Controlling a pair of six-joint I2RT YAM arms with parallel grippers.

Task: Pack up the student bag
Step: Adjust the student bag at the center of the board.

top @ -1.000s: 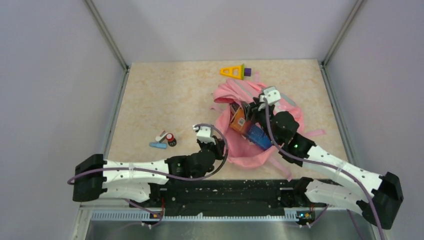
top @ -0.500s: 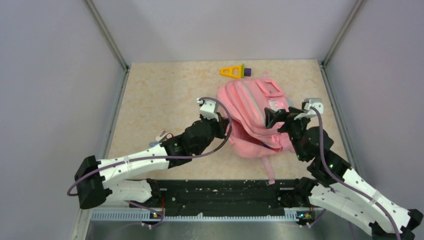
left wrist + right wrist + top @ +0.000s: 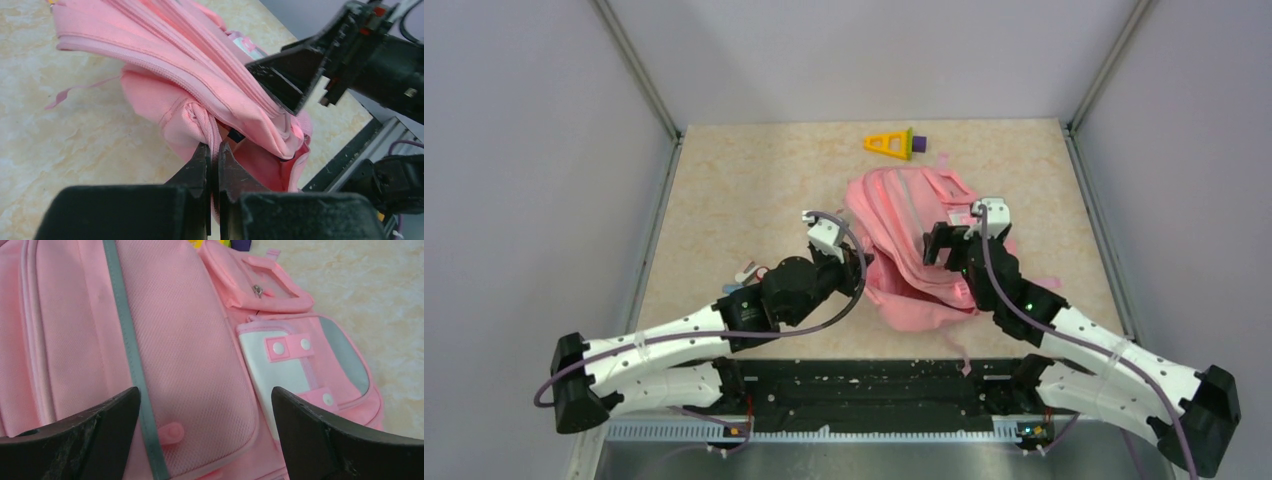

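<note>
1. A beige marbled bench (image 3: 754,190) is standing between pale grey walls, with a black rail (image 3: 874,385) running along its near edge.
2. Nearest, the left gripper (image 3: 212,150) is pinching a fold of pink fabric at the near left edge of the backpack (image 3: 894,215). Its fingers are pressing together with the seam caught between them.
3. Just left of that arm, a few small items (image 3: 746,270) are lying on the bench, partly hidden and too small to identify.
4. The right gripper (image 3: 204,392) is hanging over the front of the backpack with its jaws spread wide, holding nothing. Whether it is touching the fabric cannot be told.
5. The backpack is lying right of centre on the bench, front side up. Its white patch (image 3: 270,375) is showing beyond the right gripper's fingers, and loose straps are trailing toward the near edge.
6. Farthest away, a yellow triangular toy (image 3: 887,143) with a purple piece (image 3: 917,142) at one end is lying near the far edge, apart from the backpack.
</note>
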